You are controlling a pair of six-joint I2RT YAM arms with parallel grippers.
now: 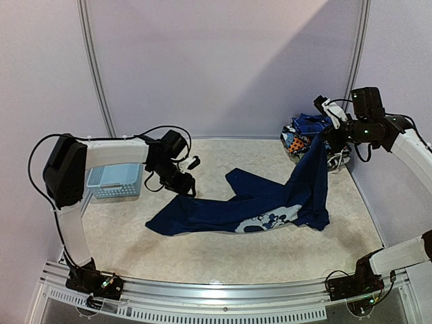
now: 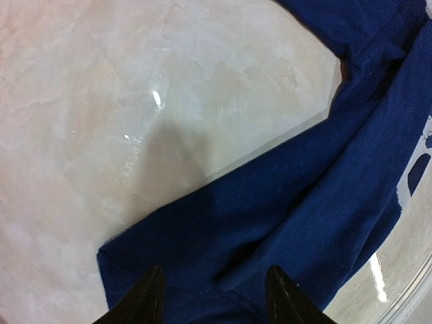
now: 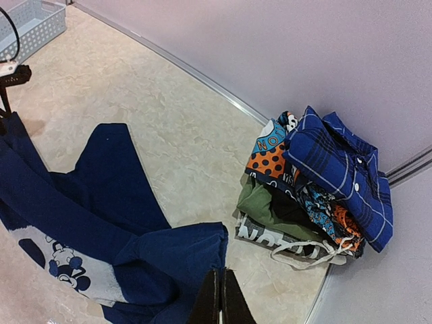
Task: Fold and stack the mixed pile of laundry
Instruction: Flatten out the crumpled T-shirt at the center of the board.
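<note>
A navy T-shirt (image 1: 229,209) with a pale chest print (image 1: 266,219) lies spread across the table's middle. Its right side is lifted in a peak to my right gripper (image 1: 321,137), which is shut on the shirt's edge (image 3: 202,250); the closed tips show in the right wrist view (image 3: 219,275). My left gripper (image 1: 181,183) hovers open over the shirt's left part (image 2: 270,216), its jaws apart with nothing between them (image 2: 212,278). The laundry pile (image 1: 305,135) sits at the back right, with a blue plaid shirt (image 3: 344,169) on top of several coloured garments.
A light-blue slotted basket (image 1: 115,181) stands at the left beside the left arm; it also shows in the right wrist view (image 3: 30,23). The booth walls close in behind and on the right, close to the pile. A white drawstring (image 3: 304,251) trails from the pile.
</note>
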